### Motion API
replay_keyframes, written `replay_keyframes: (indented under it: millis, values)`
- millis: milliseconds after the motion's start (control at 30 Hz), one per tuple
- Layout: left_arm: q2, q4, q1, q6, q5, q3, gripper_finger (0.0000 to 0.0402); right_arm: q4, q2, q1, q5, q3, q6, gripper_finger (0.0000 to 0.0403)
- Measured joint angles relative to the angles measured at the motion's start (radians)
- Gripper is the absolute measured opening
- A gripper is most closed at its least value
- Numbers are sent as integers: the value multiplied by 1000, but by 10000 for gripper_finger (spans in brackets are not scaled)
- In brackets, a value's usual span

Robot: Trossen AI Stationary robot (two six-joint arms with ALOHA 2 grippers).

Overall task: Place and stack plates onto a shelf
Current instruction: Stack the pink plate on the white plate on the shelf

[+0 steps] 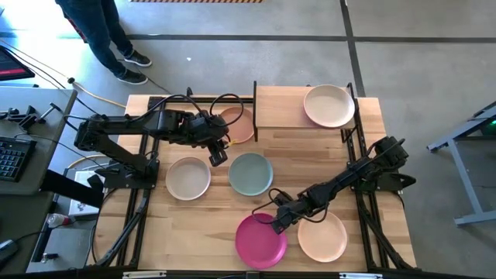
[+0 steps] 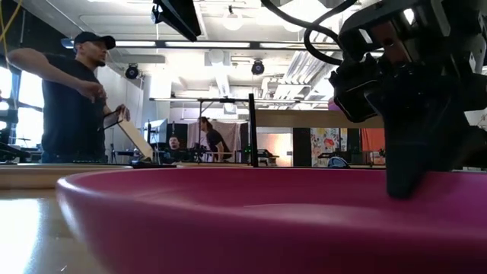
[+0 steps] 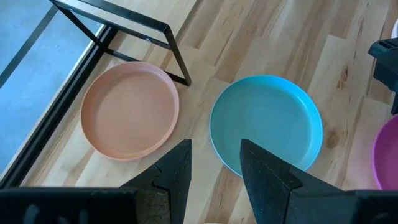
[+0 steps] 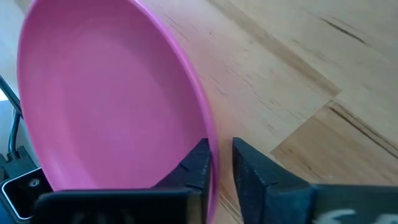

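Observation:
A magenta plate (image 1: 260, 242) lies on the table near the front edge, with my right gripper (image 1: 277, 224) shut on its far right rim. Beside it lies a pale pink plate (image 1: 322, 237). A grey-teal plate (image 1: 250, 173) and a cream plate (image 1: 188, 178) lie mid-table. My left gripper (image 1: 218, 156) hangs open above the gap between them, touching nothing. A peach plate (image 1: 239, 125) lies on the table just left of the shelf (image 1: 279, 108). Another cream plate (image 1: 329, 105) rests on the shelf's right half. My right gripper has the magenta plate's rim (image 4: 213, 148) between its two fingers, one finger (image 4: 198, 167) inside the plate and the other outside. The fingers slant down from the table's right side and lie across the rim. The plate rests on the table.
The shelf's black uprights (image 3: 177, 59) stand close to the peach plate. A person (image 1: 108, 35) stands on the floor beyond the table's far left corner. Bare wood lies between the grey-teal plate and the shelf.

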Motion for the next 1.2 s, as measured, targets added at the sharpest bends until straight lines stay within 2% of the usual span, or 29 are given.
replay_keyframes:
  millis: [133, 567, 800, 1200]
  values:
    - [0, 0, 0, 0, 0, 0, 124, 1, 0, 0, -2, 0, 0, 5]
    - [0, 0, 0, 0, 0, 0, 124, -19, -1, 0, -3, 45, -19, 1]
    - [0, 0, 0, 0, 0, 0, 124, -159, -1, 0, 0, 101, -37, 0]
    - [0, 0, 0, 0, 0, 0, 124, -281, -2, 0, 20, 187, -64, 0]
